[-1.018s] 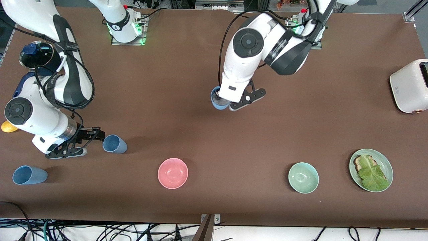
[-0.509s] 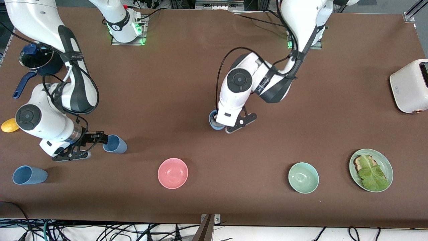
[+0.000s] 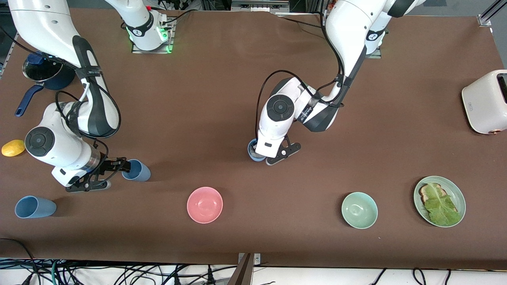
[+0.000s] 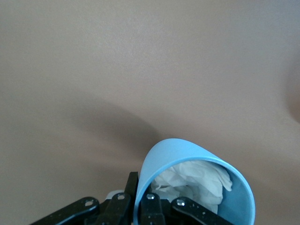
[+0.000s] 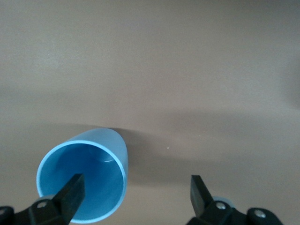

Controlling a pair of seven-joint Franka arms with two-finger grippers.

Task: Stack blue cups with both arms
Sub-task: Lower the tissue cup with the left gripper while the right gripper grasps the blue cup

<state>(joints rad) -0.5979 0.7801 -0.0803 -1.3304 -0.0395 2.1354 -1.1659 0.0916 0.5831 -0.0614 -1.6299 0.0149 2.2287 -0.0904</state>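
Left hand [image 3: 259, 155] pinching a paper-stuffed blue cup [image 4: 197, 185], lowered to mid-worktop | right hand [image 3: 119, 166] spread, edged up to second cup [image 3: 136, 170] | third cup [image 3: 35, 207] waits near front corner.

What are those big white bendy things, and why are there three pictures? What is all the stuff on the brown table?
Those are two robot arms, each ending in a black two-finger hand. The big picture looks down from a high camera facing them. The other two come from small cameras on the arms' wrists.

The left hand is shut on a blue cup with crumpled white paper inside, near the table's middle. The right hand is open above the rim of another blue cup, one finger over its mouth. A third blue cup stands upright near the right arm's end.

Also on the table: a pink bowl, a mint-green bowl, a plate with toast and lettuce, a white toaster, a dark blue pot and a lemon.
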